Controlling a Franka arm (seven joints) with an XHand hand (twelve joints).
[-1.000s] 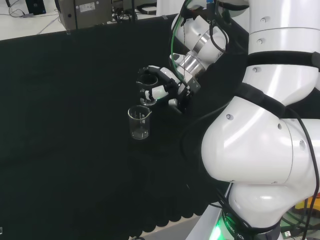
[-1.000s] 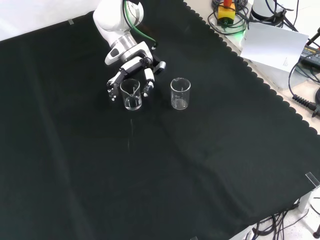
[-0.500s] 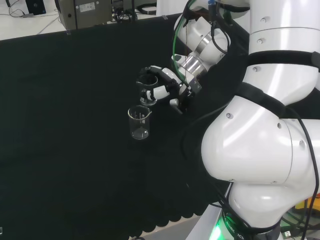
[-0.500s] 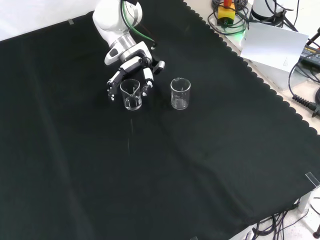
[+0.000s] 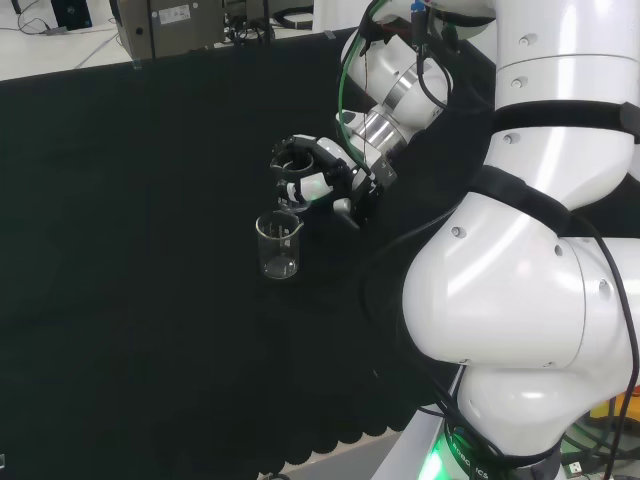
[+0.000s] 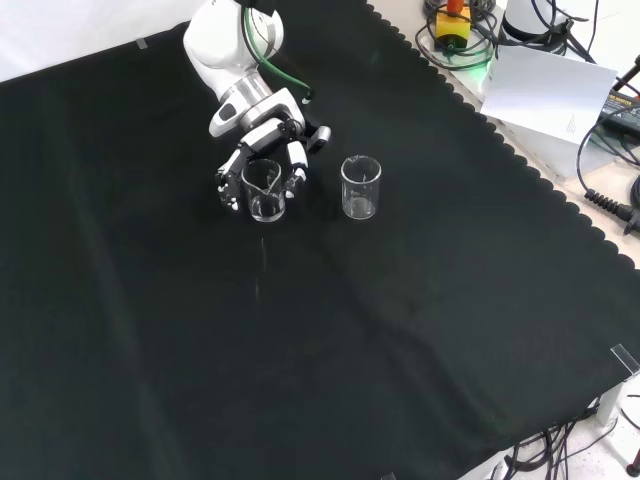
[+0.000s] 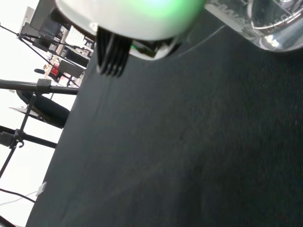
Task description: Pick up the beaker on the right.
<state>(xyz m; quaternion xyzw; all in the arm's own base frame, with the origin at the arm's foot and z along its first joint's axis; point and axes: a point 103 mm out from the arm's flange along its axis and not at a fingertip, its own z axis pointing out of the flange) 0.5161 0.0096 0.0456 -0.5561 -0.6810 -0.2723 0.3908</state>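
Observation:
Two clear glass beakers stand on the black cloth. In the front view the left beaker [image 6: 265, 192] sits between the curled fingers of the hand [image 6: 262, 135], which comes down from the top. The fingers wrap both its sides and its base looks to rest on the cloth. The other beaker [image 6: 361, 187] stands free to its right. In the head view the hand [image 5: 330, 172] curls round the farther beaker [image 5: 291, 197], and the free beaker [image 5: 279, 245] stands just in front of it. The wrist view has the held beaker's glass base [image 7: 279, 23] close to a blurred white part of the hand [image 7: 137, 14].
The arm's white links [image 5: 520, 250] stand at the right of the head view. In the front view the cloth's scalloped edge [image 6: 520, 160] runs down the right, with white paper [image 6: 550, 90] and cables beyond it. Equipment [image 5: 180, 20] stands past the cloth's far edge in the head view.
The fingers have drawn in closer round the left beaker in the front view, and the wrist has shifted slightly. Both beakers stay where they were.

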